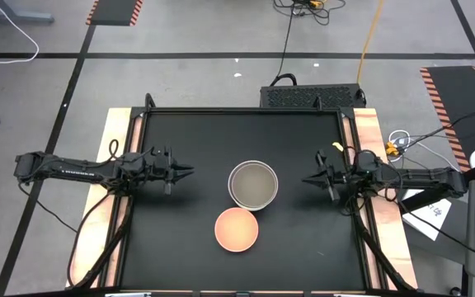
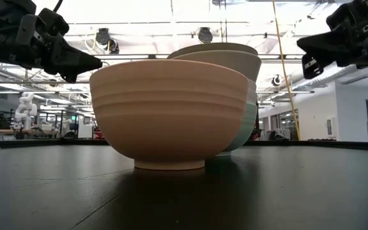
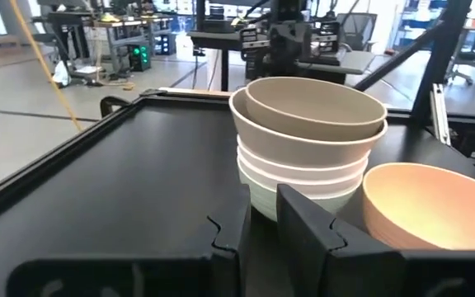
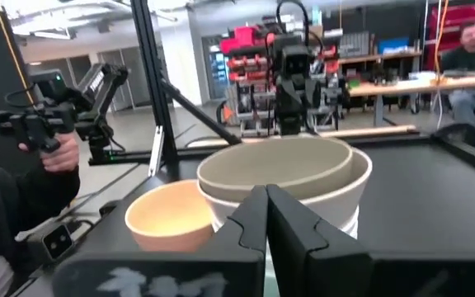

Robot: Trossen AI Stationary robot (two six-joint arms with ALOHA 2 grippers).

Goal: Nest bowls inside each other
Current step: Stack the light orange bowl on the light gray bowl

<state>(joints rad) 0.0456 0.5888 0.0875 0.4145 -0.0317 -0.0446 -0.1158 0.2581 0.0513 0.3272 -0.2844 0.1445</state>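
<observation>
A stack of nested bowls (image 1: 252,183) stands at the table's middle, an olive-grey bowl (image 3: 312,107) on top, white ones under it and a mint green one (image 3: 258,198) on the table. A single peach-orange bowl (image 1: 236,228) stands on its foot just nearer the front edge, beside the stack; it fills the low view (image 2: 168,115). My left gripper (image 1: 190,171) hovers level to the stack's left, slightly open, a narrow gap between its tips. My right gripper (image 1: 305,181) hovers to the stack's right, shut. Both are clear of the bowls.
The black table top has a raised frame (image 1: 221,111) around it. Free room lies on all sides of the two bowl groups. Beyond the table a person's hand (image 4: 52,153) holds a device, and cables (image 1: 402,144) lie at the right.
</observation>
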